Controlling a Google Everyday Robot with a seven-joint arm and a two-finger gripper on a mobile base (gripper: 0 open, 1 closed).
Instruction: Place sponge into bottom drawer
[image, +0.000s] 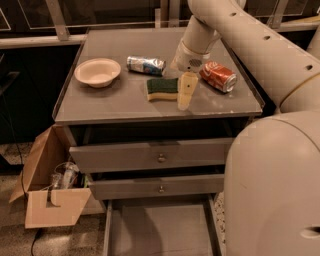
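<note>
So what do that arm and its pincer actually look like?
The arm is thick, rounded and cream-white, a smooth tube with small dark dots along it, swelling into a big bulbous shell. No loose cables show. The pincer, beside the sponge on the cabinet top, is a yellower cream.

Bowl (97, 72), silver can (145, 65), red soda can (218, 77) on cabinet top (115, 106); cardboard box (50, 209) below-left.

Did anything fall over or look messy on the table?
Yes. Two cans lie tipped on their sides on the table: a silver can behind the sponge and a red can beside the claw. The claw hangs low at the sponge's right edge. The bottom drawer is pulled open.
</note>
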